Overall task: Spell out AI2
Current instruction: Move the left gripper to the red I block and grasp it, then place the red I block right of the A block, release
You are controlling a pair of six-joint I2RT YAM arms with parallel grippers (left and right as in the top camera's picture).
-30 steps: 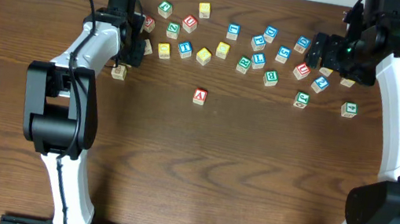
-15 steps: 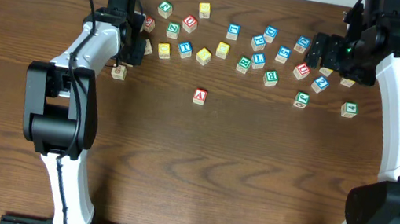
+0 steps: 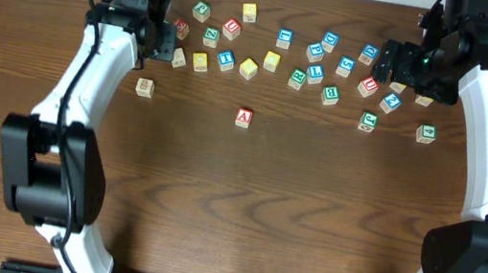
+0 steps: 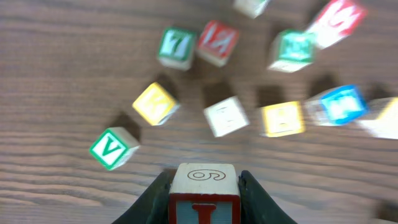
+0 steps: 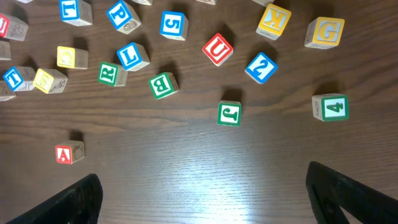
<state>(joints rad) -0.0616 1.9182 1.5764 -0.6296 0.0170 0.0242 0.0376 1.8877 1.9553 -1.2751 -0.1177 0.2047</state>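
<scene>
My left gripper is shut on a block with a red I on its near face and a 6 on top, held above the wood at the far left; in the overhead view the gripper hides it. The red A block stands alone in the middle of the table and shows in the right wrist view. The blue 2 block lies among the loose blocks at the far right, also in the right wrist view. My right gripper hangs open and empty above that cluster.
Several loose letter and number blocks lie in a band along the far side, among them a green V, a green 4 and a green J. A plain block sits alone at the left. The brown table fills the view.
My left arm has risen and drawn back toward the far edge with the block in its jaws. The right arm has not moved.
</scene>
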